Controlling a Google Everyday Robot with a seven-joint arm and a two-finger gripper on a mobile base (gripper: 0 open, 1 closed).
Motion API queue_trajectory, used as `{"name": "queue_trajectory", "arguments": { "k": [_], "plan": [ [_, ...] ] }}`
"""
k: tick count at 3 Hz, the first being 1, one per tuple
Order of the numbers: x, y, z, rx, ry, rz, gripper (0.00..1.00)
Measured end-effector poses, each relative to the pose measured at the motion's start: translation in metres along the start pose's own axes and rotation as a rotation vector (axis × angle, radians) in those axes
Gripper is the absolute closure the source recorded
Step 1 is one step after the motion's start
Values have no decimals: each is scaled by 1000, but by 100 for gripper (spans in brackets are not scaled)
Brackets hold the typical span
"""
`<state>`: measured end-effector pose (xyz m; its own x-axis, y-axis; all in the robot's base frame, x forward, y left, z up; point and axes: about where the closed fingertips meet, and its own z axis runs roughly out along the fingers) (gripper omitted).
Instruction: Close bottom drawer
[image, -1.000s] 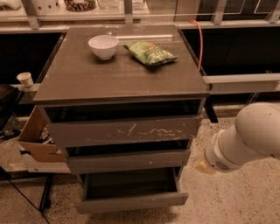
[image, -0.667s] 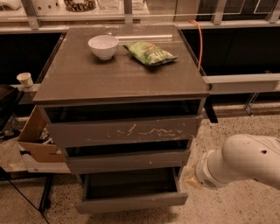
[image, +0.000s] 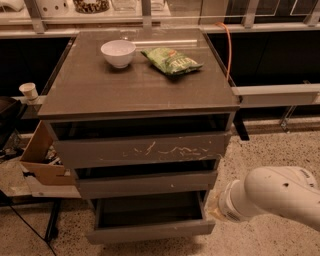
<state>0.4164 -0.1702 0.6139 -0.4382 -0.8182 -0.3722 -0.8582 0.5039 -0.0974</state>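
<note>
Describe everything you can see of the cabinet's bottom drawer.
The grey flat-fronted bottom drawer looks like laminated wood, with no visible handle. It stands pulled out, level, lowest of three, its dark inside open to view. The white robot arm sits by its right front corner; the gripper is partly visible at that arm's end, contact unclear.

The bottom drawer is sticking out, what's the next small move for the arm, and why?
Probably bring the end effector round in front of the bottom drawer: it sits beside the drawer's right front corner, and the drawer stands open.
</note>
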Motion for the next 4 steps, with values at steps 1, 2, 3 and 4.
{"name": "queue_trajectory", "arguments": {
  "k": [1,2,3,4],
  "plan": [
    [31,7,75,14,-9,40,100],
    [49,11,127,5,-48,63,100],
    [51,12,139,4,-62,68,100],
    [61,15,151,-5,-41,60,100]
  ]
}}
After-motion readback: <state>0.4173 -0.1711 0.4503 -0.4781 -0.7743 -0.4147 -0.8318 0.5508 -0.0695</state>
